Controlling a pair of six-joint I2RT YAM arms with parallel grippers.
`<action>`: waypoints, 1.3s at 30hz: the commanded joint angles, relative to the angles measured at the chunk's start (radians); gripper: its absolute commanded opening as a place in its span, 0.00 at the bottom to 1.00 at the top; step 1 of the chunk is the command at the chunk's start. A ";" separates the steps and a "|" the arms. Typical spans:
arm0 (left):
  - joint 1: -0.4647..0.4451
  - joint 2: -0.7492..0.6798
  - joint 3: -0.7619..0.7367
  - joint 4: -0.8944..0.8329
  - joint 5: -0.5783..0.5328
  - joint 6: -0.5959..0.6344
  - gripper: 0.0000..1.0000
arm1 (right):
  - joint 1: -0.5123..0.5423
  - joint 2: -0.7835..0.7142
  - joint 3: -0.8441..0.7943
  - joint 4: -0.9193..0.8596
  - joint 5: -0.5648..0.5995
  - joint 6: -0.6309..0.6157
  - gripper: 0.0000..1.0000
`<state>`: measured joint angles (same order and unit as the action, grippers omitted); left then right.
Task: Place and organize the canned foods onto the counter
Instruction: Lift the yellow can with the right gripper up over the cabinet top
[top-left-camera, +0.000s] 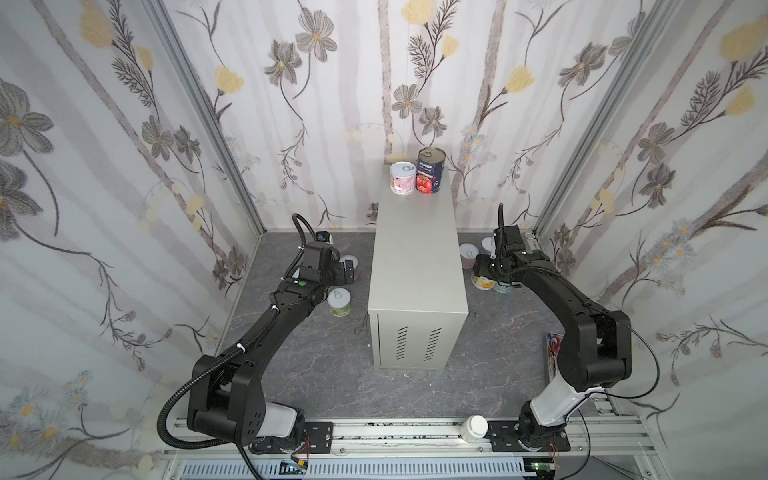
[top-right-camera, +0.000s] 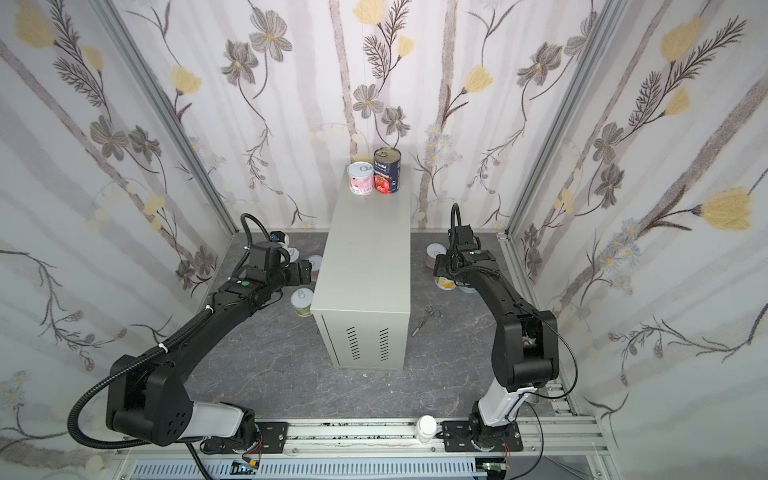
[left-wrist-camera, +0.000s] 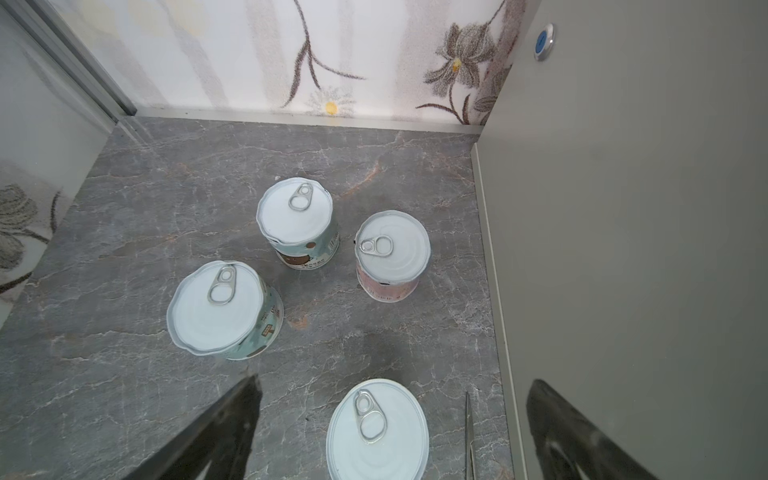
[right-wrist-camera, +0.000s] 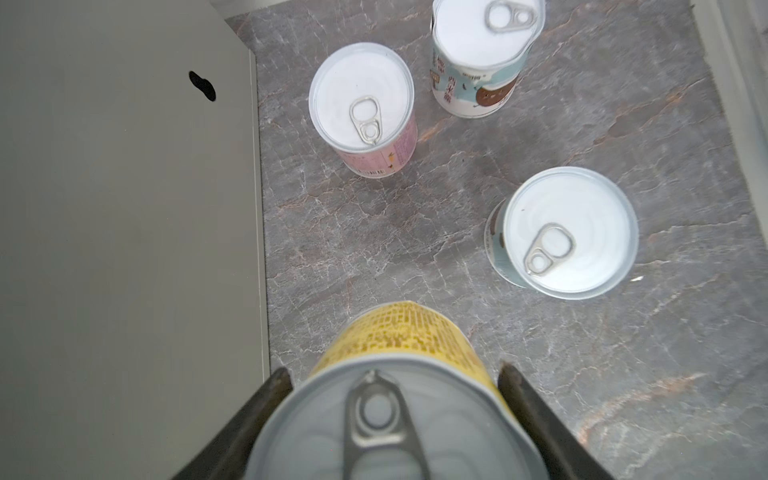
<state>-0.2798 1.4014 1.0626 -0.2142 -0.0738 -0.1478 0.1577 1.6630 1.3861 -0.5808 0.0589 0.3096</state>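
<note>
— How is the right tool (right-wrist-camera: 394, 371) set?
— It is closed on a short yellow-labelled can (right-wrist-camera: 399, 336) with a pale pull-tab lid, beside the tall light-grey metal bench (right-wrist-camera: 124, 249). Three more short cans (right-wrist-camera: 569, 232) are seen on the dark marbled floor (right-wrist-camera: 415, 249) beyond.
— And the left tool (left-wrist-camera: 392, 386)?
— It is spread wide and nothing is gripped. A pale-lidded short can (left-wrist-camera: 377, 436) on the floor is seen between its fingers. A pink short can (top-left-camera: 403, 178) and a taller blue-and-red tomato can (top-left-camera: 431, 171) are stood together at the bench's far end.

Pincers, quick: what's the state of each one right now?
Left pincer: open, holding nothing.
Right pincer: closed on the yellow-labelled can.
</note>
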 joint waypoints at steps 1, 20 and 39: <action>0.003 0.005 -0.003 0.002 0.023 -0.015 1.00 | 0.002 -0.057 0.064 -0.065 0.039 -0.073 0.45; 0.005 0.015 -0.049 0.054 0.067 0.022 1.00 | 0.077 0.033 0.856 -0.510 -0.009 -0.215 0.41; 0.014 -0.079 -0.126 0.071 0.072 0.050 1.00 | 0.350 0.144 1.027 -0.487 0.025 -0.192 0.43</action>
<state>-0.2691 1.3399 0.9493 -0.1730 0.0006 -0.1074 0.4938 1.8065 2.3981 -1.1103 0.0841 0.1123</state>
